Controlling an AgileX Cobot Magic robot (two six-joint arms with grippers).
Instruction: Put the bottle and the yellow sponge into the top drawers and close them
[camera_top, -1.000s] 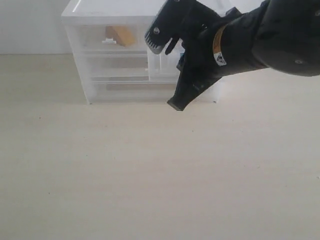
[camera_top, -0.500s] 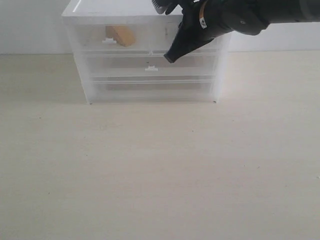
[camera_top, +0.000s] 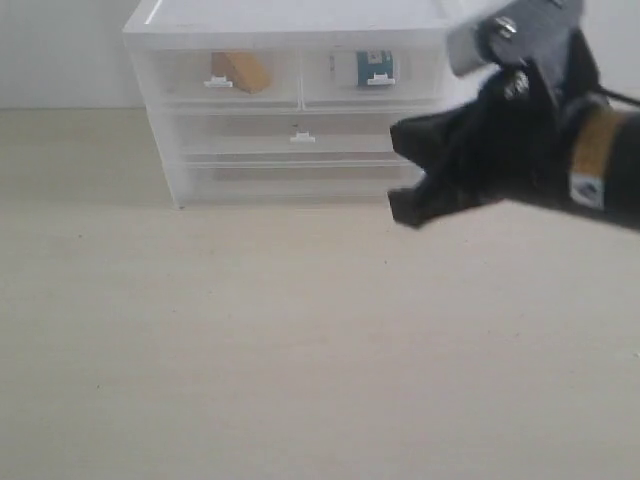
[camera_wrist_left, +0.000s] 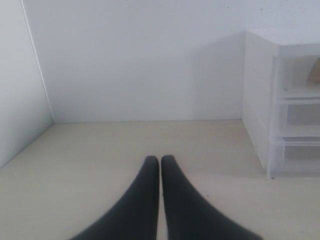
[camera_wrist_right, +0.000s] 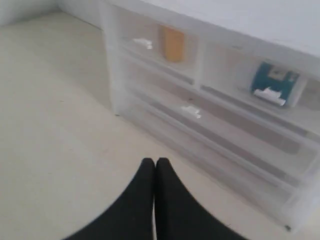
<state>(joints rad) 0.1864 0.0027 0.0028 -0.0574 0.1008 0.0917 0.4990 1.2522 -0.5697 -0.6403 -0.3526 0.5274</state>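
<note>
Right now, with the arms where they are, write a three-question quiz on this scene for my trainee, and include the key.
1. Seen in the exterior view, which of the top drawers holds the bottle? A) the left B) the right C) neither
2. True or false: both top drawers are pushed shut.
3. What lies in the left one of the two?

Key
1. B
2. True
3. The yellow sponge
</note>
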